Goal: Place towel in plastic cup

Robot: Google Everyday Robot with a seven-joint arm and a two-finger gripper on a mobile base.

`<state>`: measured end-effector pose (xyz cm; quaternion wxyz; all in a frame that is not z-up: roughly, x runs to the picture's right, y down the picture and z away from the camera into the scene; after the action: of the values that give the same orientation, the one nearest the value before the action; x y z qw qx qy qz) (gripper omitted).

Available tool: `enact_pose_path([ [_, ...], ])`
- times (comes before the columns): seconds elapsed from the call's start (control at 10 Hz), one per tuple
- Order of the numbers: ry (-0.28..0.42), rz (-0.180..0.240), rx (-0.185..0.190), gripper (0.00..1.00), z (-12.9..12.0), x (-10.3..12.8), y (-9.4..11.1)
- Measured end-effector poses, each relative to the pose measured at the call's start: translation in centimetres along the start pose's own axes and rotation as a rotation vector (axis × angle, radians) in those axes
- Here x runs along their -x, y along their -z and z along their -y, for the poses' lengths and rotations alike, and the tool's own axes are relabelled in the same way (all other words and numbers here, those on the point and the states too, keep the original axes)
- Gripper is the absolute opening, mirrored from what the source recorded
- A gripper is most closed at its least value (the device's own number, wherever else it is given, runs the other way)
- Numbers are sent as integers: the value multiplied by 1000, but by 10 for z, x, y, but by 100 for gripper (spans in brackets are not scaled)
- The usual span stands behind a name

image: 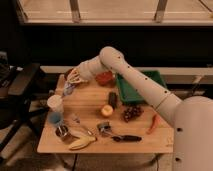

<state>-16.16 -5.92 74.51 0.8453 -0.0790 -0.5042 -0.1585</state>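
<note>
My gripper is at the back left of the wooden table, with the arm reaching in from the right. It is shut on a small pale towel that hangs down from the fingers. The white plastic cup stands upright near the table's left edge, just below and left of the hanging towel. The towel is above the table and apart from the cup. A blue cup stands right in front of the white one.
A red bowl and a green tray sit at the back. An apple, a dark avocado-like object, grapes, an orange pepper, a banana, a metal cup and a black-handled tool lie in front. A chair stands left.
</note>
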Motion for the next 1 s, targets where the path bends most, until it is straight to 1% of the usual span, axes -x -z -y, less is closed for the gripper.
enact_pose_path([
  [0.2,-2,0,0,0,-1,-1,0],
  [0.4,-2,-2,11,0,-1,-3,0],
  [0.5,5,1,41,0,-4,-1,-6],
  [0.6,17,12,77,0,-9,9,-17],
  [0.7,22,25,105,0,-14,21,-31],
  [0.8,25,44,133,0,-22,36,-46],
  [0.9,26,71,153,0,-32,52,-59],
  [1.0,21,99,166,0,-45,62,-66],
])
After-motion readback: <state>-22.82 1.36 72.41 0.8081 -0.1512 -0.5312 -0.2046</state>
